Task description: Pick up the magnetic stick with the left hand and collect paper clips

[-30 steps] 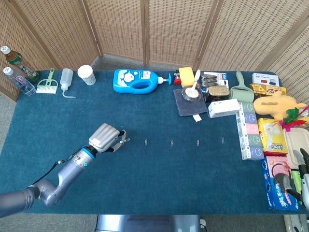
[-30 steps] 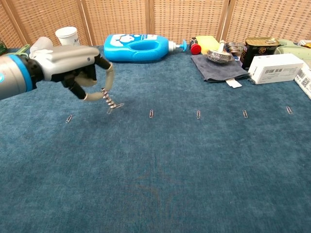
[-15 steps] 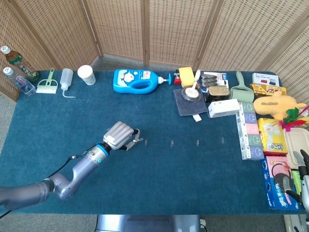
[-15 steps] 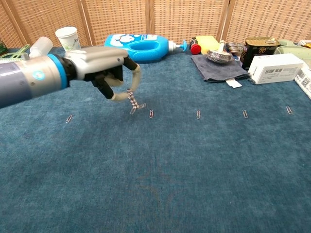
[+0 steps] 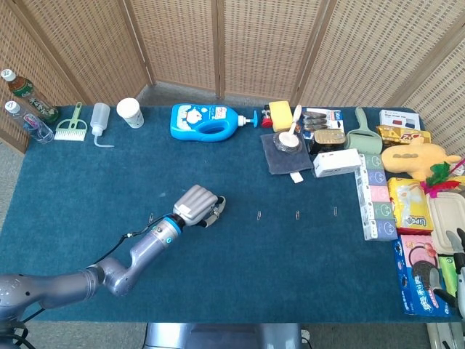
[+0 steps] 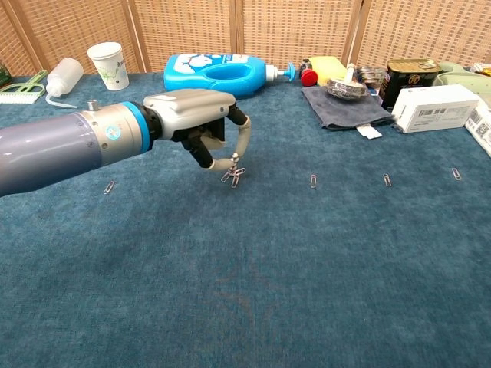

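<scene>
My left hand (image 6: 196, 123) pinches a short magnetic stick (image 6: 229, 170) with its tip pointing down at the blue table cloth. Paper clips (image 6: 235, 179) cluster right at the tip, and the hand hides most of the stick. In the head view the left hand (image 5: 200, 206) covers the stick and that cluster. Loose clips lie in a row to the right: one paper clip (image 6: 313, 181), another (image 6: 387, 180) and a third (image 6: 456, 174). A single clip (image 6: 109, 187) lies left of the hand. Only dark fingertips of my right hand (image 5: 452, 270) show at the lower right edge.
A blue detergent bottle (image 5: 207, 121), a paper cup (image 5: 131, 112) and a squeeze bottle (image 5: 100, 119) stand along the far edge. A grey cloth with a steel-wool scrubber, a white box (image 5: 337, 162) and packed goods (image 5: 409, 203) crowd the right side.
My left hand has carried the stick to the right along the clip row, from near the leftmost clip to the clip that lay further right, which now sits at the stick's tip.
</scene>
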`<move>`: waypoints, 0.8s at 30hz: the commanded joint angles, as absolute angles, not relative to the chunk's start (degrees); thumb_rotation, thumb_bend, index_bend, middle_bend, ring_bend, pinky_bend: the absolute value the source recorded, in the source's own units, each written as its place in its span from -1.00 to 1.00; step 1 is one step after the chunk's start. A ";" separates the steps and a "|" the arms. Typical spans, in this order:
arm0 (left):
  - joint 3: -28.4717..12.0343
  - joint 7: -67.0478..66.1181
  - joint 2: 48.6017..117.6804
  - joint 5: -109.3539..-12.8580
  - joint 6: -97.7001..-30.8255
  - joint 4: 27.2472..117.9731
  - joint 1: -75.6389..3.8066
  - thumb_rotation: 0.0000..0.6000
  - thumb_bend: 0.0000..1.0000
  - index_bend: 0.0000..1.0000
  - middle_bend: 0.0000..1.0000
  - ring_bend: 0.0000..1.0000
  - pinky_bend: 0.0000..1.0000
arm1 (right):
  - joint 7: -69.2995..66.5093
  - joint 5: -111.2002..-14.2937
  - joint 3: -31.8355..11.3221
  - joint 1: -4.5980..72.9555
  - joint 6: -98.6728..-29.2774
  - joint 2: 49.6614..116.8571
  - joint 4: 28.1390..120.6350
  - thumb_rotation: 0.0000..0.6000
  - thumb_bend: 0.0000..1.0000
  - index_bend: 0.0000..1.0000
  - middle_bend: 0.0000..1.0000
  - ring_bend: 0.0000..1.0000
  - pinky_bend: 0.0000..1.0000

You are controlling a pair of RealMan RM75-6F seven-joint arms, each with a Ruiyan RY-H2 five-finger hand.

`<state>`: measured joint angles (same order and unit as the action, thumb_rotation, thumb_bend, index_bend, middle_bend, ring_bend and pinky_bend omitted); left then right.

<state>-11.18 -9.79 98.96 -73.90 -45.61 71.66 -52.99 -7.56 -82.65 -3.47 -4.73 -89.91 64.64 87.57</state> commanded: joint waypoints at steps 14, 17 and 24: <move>-11.38 -9.28 92.89 -73.62 -49.22 74.69 -51.05 1.00 -0.29 0.24 1.00 1.00 1.00 | -8.03 -82.44 -3.95 -4.08 -88.72 64.79 86.99 1.00 0.00 -1.00 -0.95 -1.00 -0.85; -11.52 -8.98 90.90 -73.12 -49.94 75.13 -50.27 1.00 -0.29 0.24 1.00 1.00 1.00 | -7.95 -82.28 -4.04 -3.81 -88.21 64.86 86.93 1.00 0.00 -1.00 -0.95 -1.00 -0.85; -12.03 -8.51 88.71 -71.82 -50.44 73.45 -49.57 1.00 -0.29 0.24 1.00 1.00 1.00 | -7.32 -82.57 -4.13 -3.21 -87.63 65.05 87.08 1.00 0.00 -1.00 -0.95 -1.00 -0.85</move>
<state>-11.88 -8.55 88.99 -72.07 -50.31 73.83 -49.68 -7.39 -82.53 -4.12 -3.27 -87.65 65.02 87.05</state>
